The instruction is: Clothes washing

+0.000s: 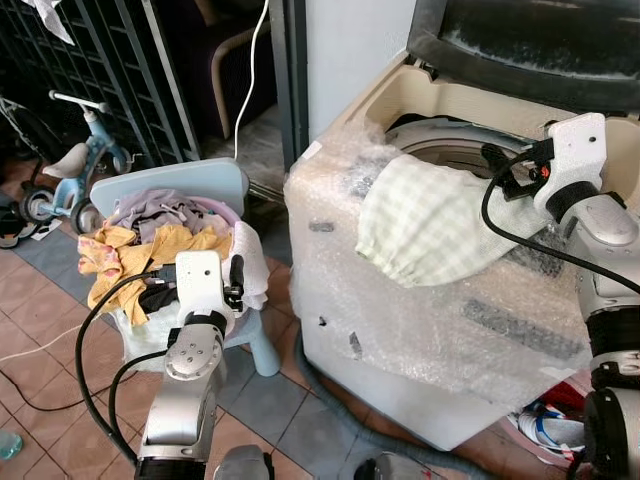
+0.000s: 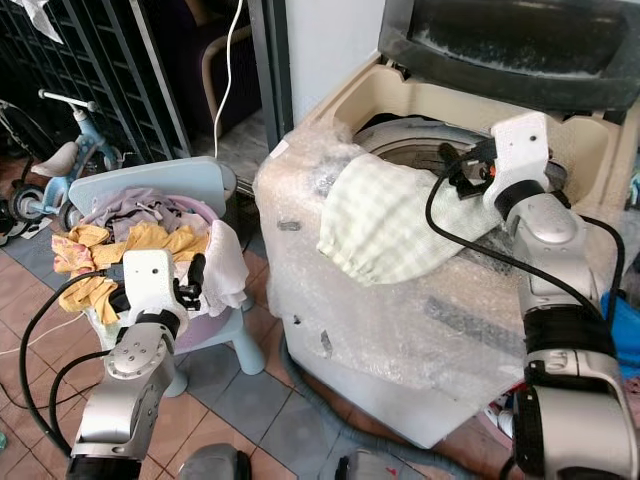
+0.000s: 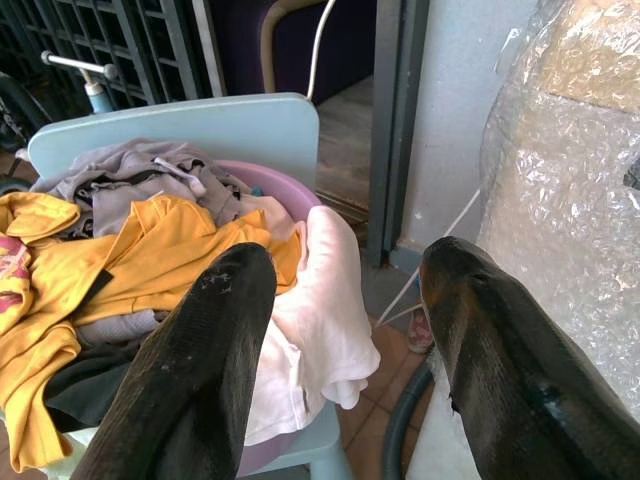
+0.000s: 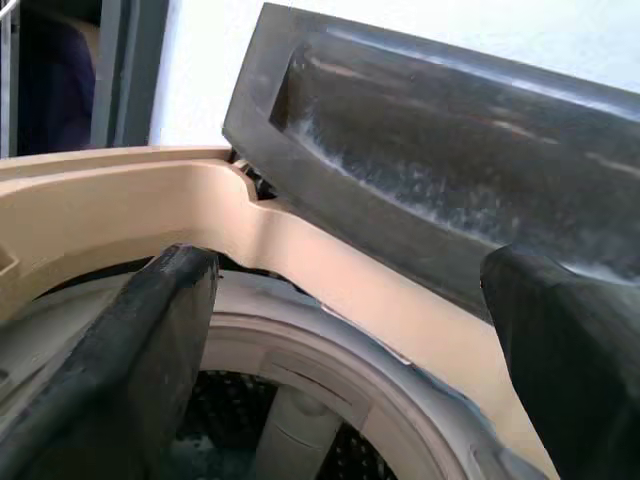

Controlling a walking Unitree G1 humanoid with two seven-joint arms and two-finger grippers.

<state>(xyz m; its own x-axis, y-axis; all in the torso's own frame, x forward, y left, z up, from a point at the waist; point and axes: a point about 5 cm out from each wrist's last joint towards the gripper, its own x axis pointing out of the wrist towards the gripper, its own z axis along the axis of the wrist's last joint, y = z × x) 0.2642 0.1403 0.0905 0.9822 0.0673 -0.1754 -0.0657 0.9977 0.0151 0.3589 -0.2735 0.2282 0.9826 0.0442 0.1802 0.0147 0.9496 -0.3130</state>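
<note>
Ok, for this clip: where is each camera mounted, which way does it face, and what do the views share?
Left eye, right eye: head, looking down at washing machine and laundry basket; both silver arms show.
Left wrist: faces the basket over open left gripper.
Right wrist: faces the machine's drum and raised lid, past open right gripper.
Shared: basket in head and left wrist views; the checked cloth in both eyes.
</note>
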